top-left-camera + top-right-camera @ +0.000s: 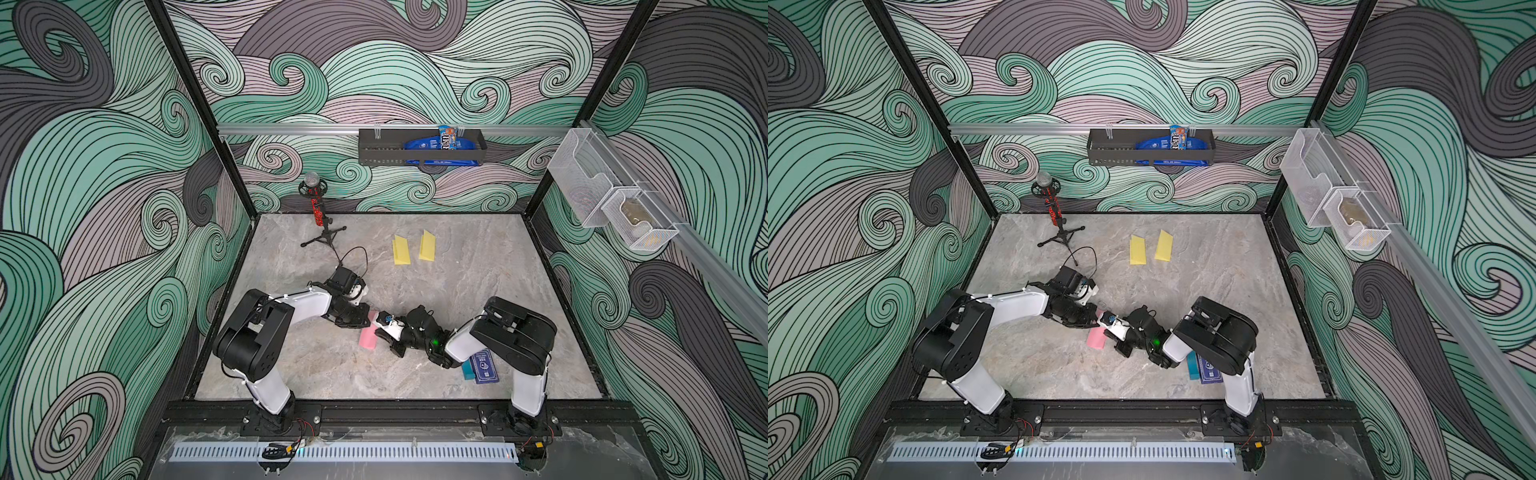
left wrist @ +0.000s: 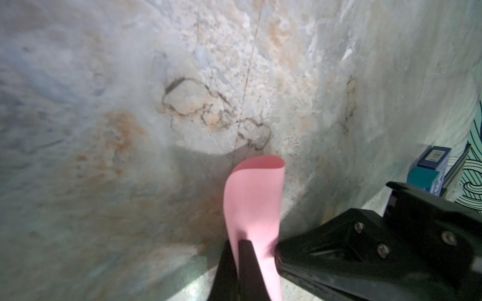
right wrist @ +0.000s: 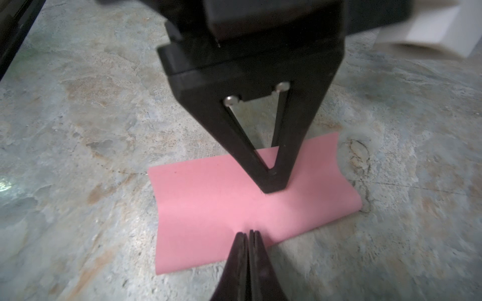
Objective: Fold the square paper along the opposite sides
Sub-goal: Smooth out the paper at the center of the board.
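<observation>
Marble-look tabletop (image 1: pixel 457 299), enclosed by wave-patterned walls (image 1: pixel 104 166); the rails carry a black shelf (image 1: pixel 382 151) and mesh baskets (image 1: pixel 598 191). On the surface: a microphone stand (image 1: pixel 316 199), two folded yellow papers (image 1: pixel 401 250) at the back, and a blue box (image 1: pixel 484 368) beside the right arm. Pink paper (image 3: pixel 208 203), bent over near the table's front centre: the left gripper (image 3: pixel 272 189) pinches it, and the right gripper (image 3: pixel 247 233) has its jaws pressed together at the paper's edge, with any hold on it unclear.

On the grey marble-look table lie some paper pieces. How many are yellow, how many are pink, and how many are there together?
yellow folded paper pieces: 2
pink paper sheet, bent over on itself: 1
Total: 3
</observation>
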Controlling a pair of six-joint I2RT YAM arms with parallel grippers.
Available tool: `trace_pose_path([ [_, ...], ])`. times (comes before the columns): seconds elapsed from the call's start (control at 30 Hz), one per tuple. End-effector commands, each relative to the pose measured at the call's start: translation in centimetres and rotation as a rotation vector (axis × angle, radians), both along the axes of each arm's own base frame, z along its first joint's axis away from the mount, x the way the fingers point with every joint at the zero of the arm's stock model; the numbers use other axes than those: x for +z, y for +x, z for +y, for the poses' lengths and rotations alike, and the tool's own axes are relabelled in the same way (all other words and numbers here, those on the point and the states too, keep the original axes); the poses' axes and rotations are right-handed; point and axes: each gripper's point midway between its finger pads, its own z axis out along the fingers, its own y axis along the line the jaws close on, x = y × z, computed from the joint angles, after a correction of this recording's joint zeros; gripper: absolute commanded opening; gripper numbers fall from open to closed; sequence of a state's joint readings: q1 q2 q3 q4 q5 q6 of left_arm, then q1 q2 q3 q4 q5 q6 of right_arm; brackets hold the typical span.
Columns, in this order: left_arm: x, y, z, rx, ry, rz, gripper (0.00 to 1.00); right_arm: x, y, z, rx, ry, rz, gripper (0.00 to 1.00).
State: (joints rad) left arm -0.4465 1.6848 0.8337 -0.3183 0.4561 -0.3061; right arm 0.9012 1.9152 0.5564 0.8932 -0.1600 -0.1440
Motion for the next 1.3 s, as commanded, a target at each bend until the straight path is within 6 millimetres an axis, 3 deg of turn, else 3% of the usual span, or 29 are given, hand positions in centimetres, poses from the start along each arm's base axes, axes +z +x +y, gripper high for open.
trace_pose_path([
  [0.0,-0.6,-0.6,0.7,0.002,0.044,0.022,0.0,1.2,0.6,-0.9,-0.031,0.05,0.027,0.08],
  [0.13,-0.8,-0.9,0.5,0.0,0.03,0.04,0.0,5.0,2.5,-0.2,-0.056,0.191,-0.004,0.07],
  [0.27,-0.8,-1.0,0.4,-0.002,0.025,0.045,0.0,5.3,3.0,1.4,-0.031,0.225,0.019,0.06],
  [0.53,-0.7,-1.0,0.1,-0.005,0.011,0.05,0.0,1.2,3.4,1.4,-0.038,0.11,0.047,0.05],
  [0.7,-0.5,-0.9,0.1,-0.004,0.006,0.045,0.0,-1.5,4.7,-0.1,-0.102,0.008,0.07,0.02],
  [1.27,-0.4,-0.9,0.1,-0.004,0.004,0.041,0.0,-4.3,7.5,-4.0,-0.297,-0.097,0.123,0.0],
])
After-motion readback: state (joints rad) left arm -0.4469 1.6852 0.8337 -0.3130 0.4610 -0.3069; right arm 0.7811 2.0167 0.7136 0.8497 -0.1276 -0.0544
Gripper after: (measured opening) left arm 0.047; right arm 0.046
